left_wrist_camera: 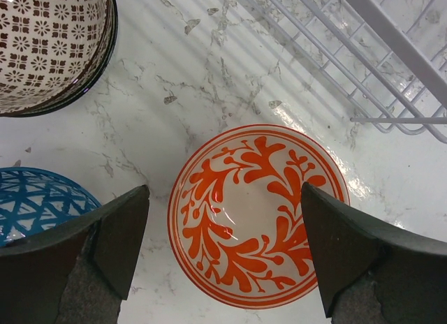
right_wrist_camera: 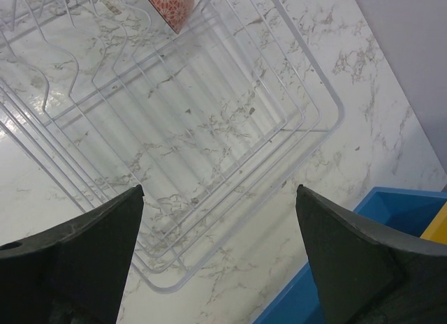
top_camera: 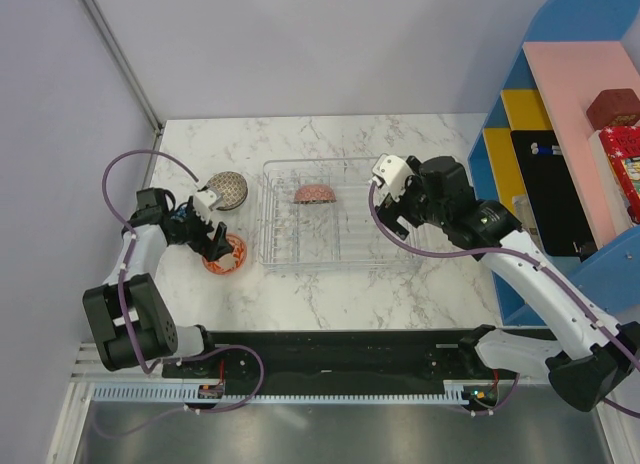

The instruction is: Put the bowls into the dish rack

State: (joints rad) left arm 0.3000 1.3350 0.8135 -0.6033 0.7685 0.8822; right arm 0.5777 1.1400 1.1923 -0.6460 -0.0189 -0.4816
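1. The dish rack (top_camera: 330, 239) lies flat on the marble table (top_camera: 420, 299), open side up. Its long axis runs left to right across the top view, between my two arms.
2. A red-patterned bowl (top_camera: 314, 193) is already in the rack, near the far rim and left of the middle. It stands on edge among the ribs, with its patterned outside facing the far side.
3. The orange bowl (left_wrist_camera: 258, 216) sits mouth up on the marble, just beside the rack's near left corner. A strip of bare table separates the two.
4. The beige lattice bowl (left_wrist_camera: 49, 45) sits farther back, near the rack's far left corner. Its patterned inside faces up, and a dark rim shows under its edge.
5. The blue bowl (left_wrist_camera: 35, 198) lies beside my left finger, also mouth up. The top view shows only a bit of it.
6. My left gripper (left_wrist_camera: 223, 191) is spread wide and holds nothing, with one finger on each side of the orange bowl below. The tips are clear of its rim.
7. My right gripper (right_wrist_camera: 220, 191) is also spread wide and empty, hanging over the right end of the rack. Rack wires, marble and a blue edge show between its fingers.
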